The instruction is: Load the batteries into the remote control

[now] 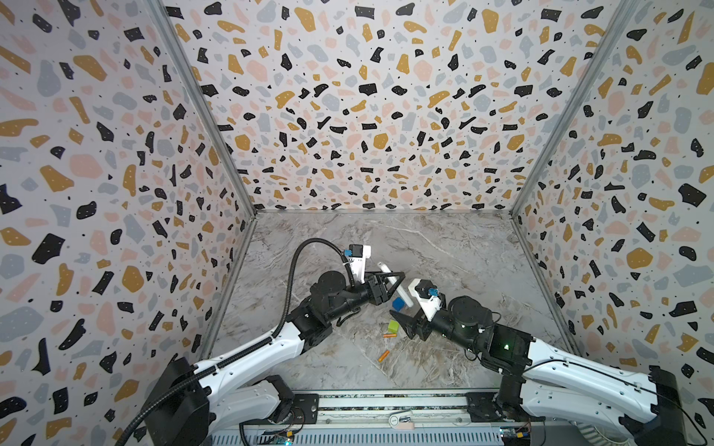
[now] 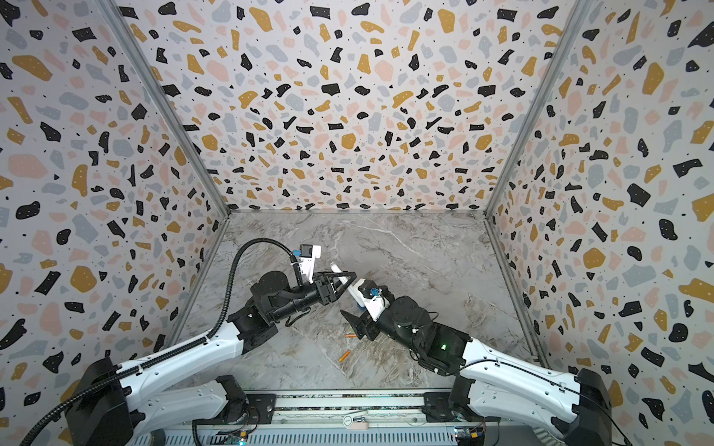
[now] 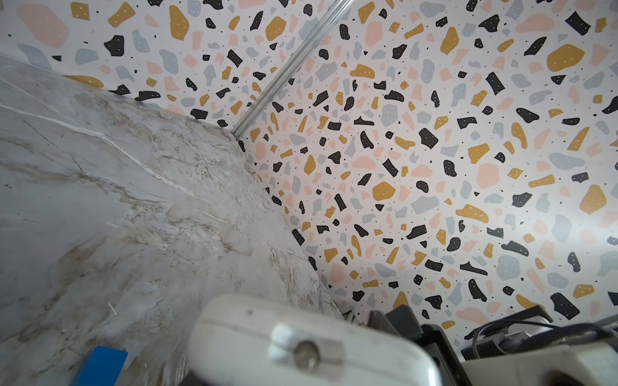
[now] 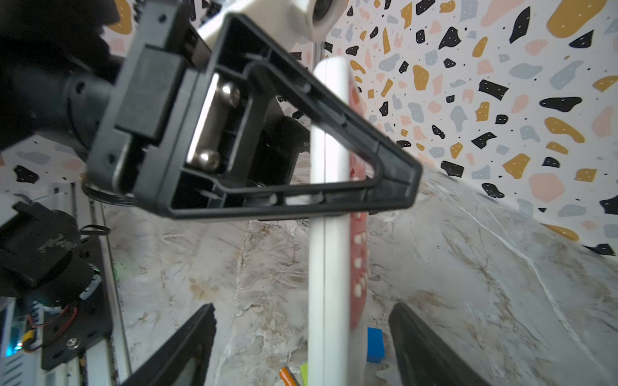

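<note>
Desk (image 1: 463, 251): grey marble pattern with pale veins and brownish streaks, closed in on three sides.
Walls (image 1: 347, 116): white, scattered with black, ochre, pink and grey terrazzo shapes.
Corner strips (image 1: 204, 108): bare metal, running up where the walls meet.
Blue cube (image 1: 398, 304): lies on the desk near its middle.
Green cube (image 1: 393, 326): lime-coloured, on the desk, near the blue cube on the front side, not touching it.

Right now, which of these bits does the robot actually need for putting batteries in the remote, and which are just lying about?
Needed for the job:
remote, gripped by the left hand
orange battery near the green block
second orange battery, nearer the robot's base

Just lying about:
blue block
green block
</note>
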`<state>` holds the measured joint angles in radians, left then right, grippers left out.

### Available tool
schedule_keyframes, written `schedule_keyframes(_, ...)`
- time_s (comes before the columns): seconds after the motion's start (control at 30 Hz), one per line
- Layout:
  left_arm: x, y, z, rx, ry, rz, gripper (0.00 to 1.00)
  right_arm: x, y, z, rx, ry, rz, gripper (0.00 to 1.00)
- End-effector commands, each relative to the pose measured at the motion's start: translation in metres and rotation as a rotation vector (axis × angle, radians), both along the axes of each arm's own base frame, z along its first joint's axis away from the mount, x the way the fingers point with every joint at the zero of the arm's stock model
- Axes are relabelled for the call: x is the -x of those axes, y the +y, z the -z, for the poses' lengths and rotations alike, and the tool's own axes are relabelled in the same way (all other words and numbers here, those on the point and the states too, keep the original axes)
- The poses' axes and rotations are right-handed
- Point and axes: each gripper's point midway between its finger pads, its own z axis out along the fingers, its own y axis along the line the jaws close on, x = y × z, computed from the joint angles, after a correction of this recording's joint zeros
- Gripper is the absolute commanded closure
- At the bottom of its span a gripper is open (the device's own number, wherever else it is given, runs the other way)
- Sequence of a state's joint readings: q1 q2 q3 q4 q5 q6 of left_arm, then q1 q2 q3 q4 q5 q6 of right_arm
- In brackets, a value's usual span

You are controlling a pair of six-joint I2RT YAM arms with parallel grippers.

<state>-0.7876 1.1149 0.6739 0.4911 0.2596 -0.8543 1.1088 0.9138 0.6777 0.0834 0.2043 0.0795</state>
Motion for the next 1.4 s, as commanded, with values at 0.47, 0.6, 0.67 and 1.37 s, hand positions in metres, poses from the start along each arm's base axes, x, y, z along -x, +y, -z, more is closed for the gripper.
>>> schedule_keyframes(0.47,0.003,0.000,-0.032,0.100,-0.010,0.006,1.00,-0.017,-0.013,-0.017,-0.001,-0.085,0.151,0.48)
schedule_keyframes(0.6,0.003,-0.001,-0.034,0.104,-0.010,0.016,1.00,-0.018,-0.011,-0.014,0.013,-0.083,0.150,0.53)
schedule_keyframes(0.67,0.004,-0.002,-0.034,0.103,-0.013,0.018,0.99,-0.018,-0.010,-0.012,0.019,-0.080,0.149,0.54)
schedule_keyframes(1.37,0.006,0.000,-0.032,0.113,-0.007,0.024,0.75,-0.020,-0.014,-0.007,0.046,-0.078,0.168,1.00)
